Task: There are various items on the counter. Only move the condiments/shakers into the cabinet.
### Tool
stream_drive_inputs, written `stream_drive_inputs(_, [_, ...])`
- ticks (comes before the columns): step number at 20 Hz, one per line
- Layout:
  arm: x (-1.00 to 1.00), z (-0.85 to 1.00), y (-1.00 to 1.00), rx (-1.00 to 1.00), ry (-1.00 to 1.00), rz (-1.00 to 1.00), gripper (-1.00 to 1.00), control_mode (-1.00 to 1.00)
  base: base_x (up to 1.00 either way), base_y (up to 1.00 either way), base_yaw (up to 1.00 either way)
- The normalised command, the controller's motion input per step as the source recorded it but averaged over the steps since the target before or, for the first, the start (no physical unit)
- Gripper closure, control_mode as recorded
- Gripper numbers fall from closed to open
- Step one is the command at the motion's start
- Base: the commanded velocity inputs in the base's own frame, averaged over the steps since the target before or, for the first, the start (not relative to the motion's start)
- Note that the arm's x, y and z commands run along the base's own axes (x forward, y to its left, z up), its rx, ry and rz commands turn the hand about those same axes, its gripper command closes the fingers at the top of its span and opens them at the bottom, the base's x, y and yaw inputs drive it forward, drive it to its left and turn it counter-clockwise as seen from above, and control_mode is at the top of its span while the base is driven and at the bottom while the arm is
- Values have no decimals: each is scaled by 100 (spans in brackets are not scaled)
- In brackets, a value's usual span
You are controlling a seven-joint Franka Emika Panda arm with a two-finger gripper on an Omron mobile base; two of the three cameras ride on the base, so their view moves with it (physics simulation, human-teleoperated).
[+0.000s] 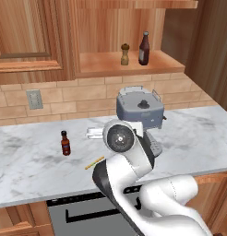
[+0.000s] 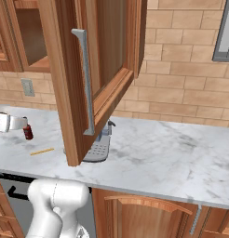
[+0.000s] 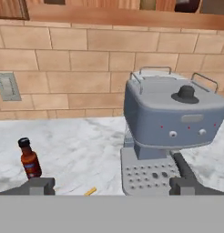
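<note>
The dark brown glass bottle (image 1: 144, 48) and the tan pepper shaker (image 1: 125, 54) stand side by side on the floor of the open cabinet (image 1: 101, 64). On the counter (image 1: 32, 170), the small sauce bottle (image 1: 65, 143) (image 2: 28, 132) (image 3: 30, 159) stands upright, left of the grey coffee machine (image 1: 139, 108) (image 3: 173, 113). My gripper (image 1: 93, 133) (image 2: 1, 122) (image 3: 111, 189) hovers above the counter between the two, open wide with nothing between its fingers. It faces the tiled wall. The sauce bottle lies just left of the left fingertip (image 3: 38, 185) and farther toward the wall.
A thin yellow stick (image 1: 94, 162) (image 2: 42, 151) (image 3: 90, 191) lies on the counter below the gripper. An open wooden cabinet door (image 2: 88, 69) with a long handle juts out above the coffee machine. A wall outlet (image 1: 34, 99) (image 3: 8, 86) sits on the tiles at left.
</note>
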Motion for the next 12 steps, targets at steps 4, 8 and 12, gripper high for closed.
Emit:
stream_drive_inputs(4, [-20,-39,100,-14,3,0,-100,-100,0,0,0])
stream_drive_inputs(8, [0,-27,100,-14,4,0,-100,-100,0,0,0])
stream_drive_inputs(12, [6,-9,89,-10,5,0,-100,-100,0,0,0])
